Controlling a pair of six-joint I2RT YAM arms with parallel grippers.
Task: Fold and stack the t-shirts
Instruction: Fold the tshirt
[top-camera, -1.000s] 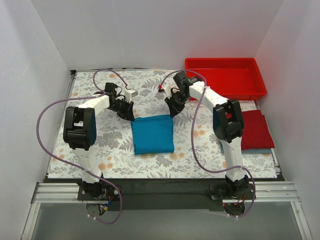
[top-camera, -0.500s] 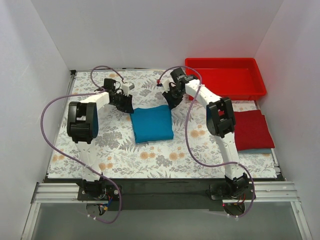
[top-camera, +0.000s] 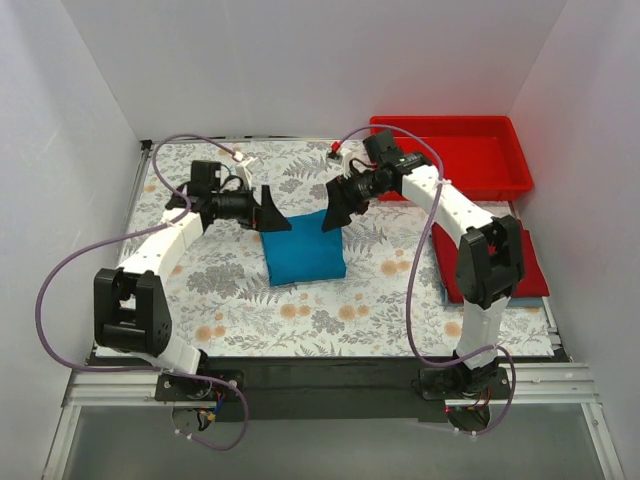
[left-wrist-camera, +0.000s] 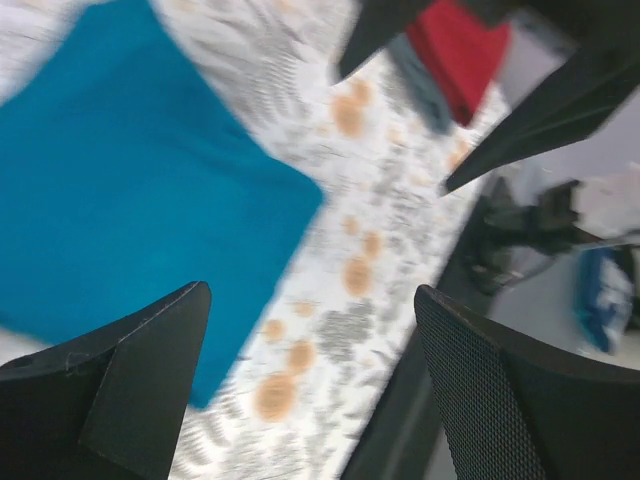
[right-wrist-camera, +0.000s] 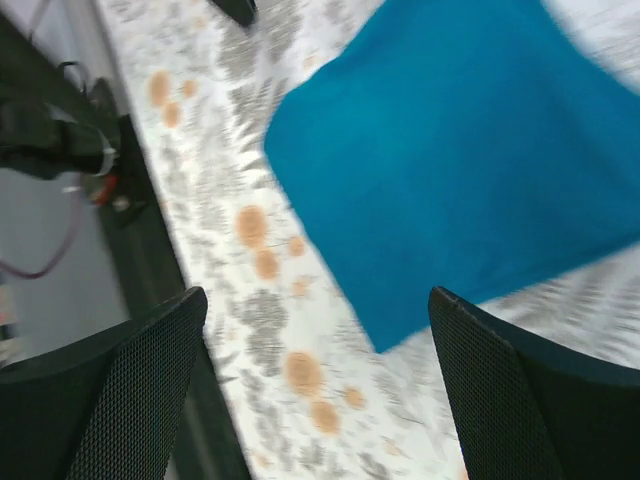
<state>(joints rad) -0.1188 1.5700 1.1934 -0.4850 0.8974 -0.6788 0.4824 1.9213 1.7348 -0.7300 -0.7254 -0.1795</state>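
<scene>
A teal-blue t-shirt (top-camera: 303, 247) lies folded into a rectangle on the flowered cloth in the middle of the table. It fills the upper left of the left wrist view (left-wrist-camera: 120, 170) and the upper right of the right wrist view (right-wrist-camera: 460, 170). My left gripper (top-camera: 272, 213) hovers open over its far left corner, and nothing is between its jaws (left-wrist-camera: 310, 300). My right gripper (top-camera: 333, 210) hovers open over the far right corner, also empty (right-wrist-camera: 315, 300). A folded red t-shirt (top-camera: 515, 262) lies at the right on a bluish one (top-camera: 522, 300), of which only an edge shows.
A rigid red tray (top-camera: 450, 180) stands at the back right, beside the right arm's forearm. White walls close in the table on three sides. The black rail (top-camera: 330, 385) with the arm bases runs along the near edge.
Both grippers were shut at the teal shirt's far corners a second ago. They have let go, opened wide and lifted. Both arms have swung outward, and the shirt lies slightly farther back.
</scene>
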